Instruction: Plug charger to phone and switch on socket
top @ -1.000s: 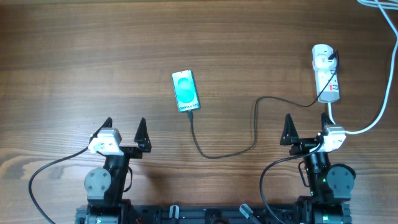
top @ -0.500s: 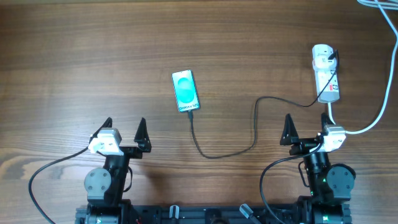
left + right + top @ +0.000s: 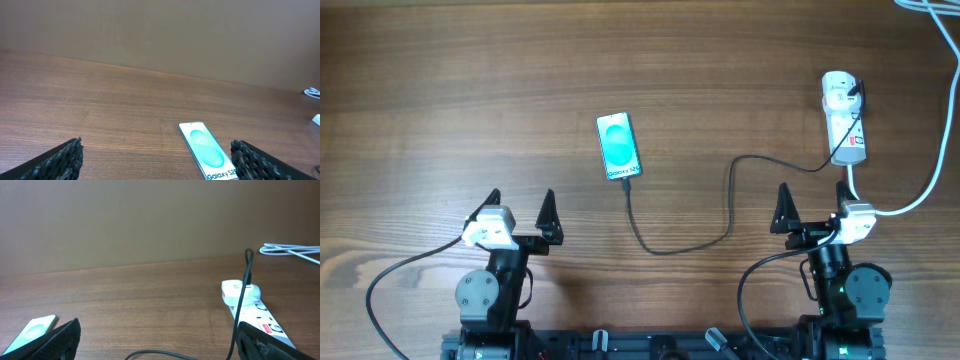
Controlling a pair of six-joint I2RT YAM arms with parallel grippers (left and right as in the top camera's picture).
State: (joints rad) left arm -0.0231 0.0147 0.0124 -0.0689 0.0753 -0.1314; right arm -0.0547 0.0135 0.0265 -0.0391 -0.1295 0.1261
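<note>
Nothing moved since the earlier frame: phone flat on the table, left gripper below-left of it and right gripper below-right, both spread wide and empty. Charger loops from the phone's near edge rightward to the socket, well right of the phone

Your left gripper and right gripper are raised above the table, pointing forward, jaws gaping wide, seemingly gripping nothing.
</note>
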